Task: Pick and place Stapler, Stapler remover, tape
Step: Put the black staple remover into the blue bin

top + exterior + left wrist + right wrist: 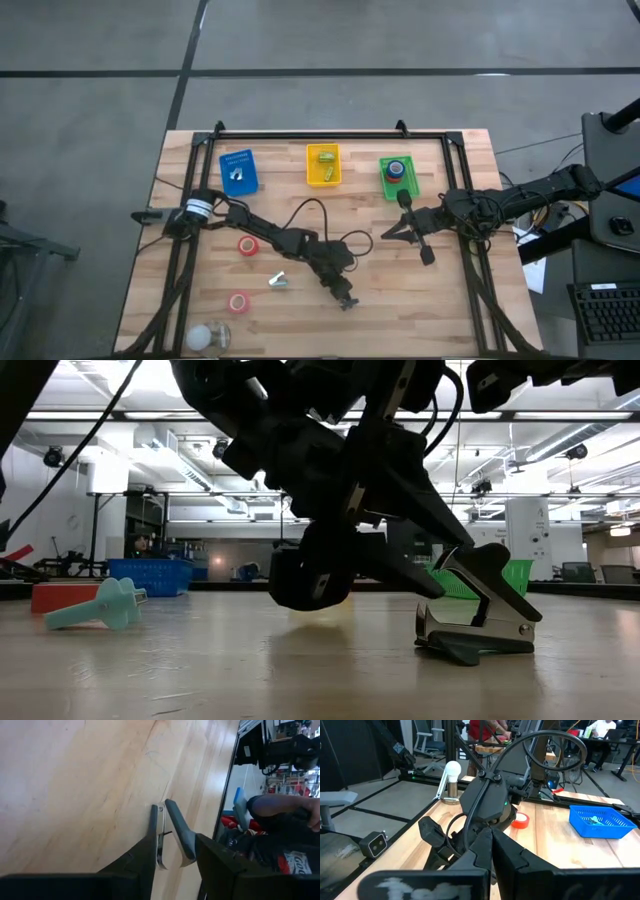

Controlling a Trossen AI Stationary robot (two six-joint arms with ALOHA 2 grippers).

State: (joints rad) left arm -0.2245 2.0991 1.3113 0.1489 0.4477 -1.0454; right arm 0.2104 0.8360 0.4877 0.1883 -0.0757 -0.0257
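The stapler remover [480, 615], dark grey handles over metal claws, lies on the table near the middle of its near edge. My left gripper [347, 298] reaches down to it, and the remover [172, 832] sits between its two fingers. Two red tape rolls [247, 245] [238, 301] lie flat on the left half. Two small green things sit in the yellow bin [323, 165]. The green bin [397, 175] holds a blue and red roll. My right gripper [386, 233] hovers shut right of centre, holding nothing. My left gripper has the stapler remover between its two fingers, which lie along it from the claw end. One finger [148, 840] lies against the metal side [160, 827] and the other [210, 855] meets the grey handle [182, 837]. The remover's lower handle [470, 650] rests on the table, its claws still spread.
A teal object [95, 608] lies left of the gripper, shown pale in the high view [278, 282]. A white bulb-shaped thing [205, 337] stands at the near left corner. A blue bin [238, 172] sits at the far left. A black frame rings the table. A person [280, 815] shows beyond the table.
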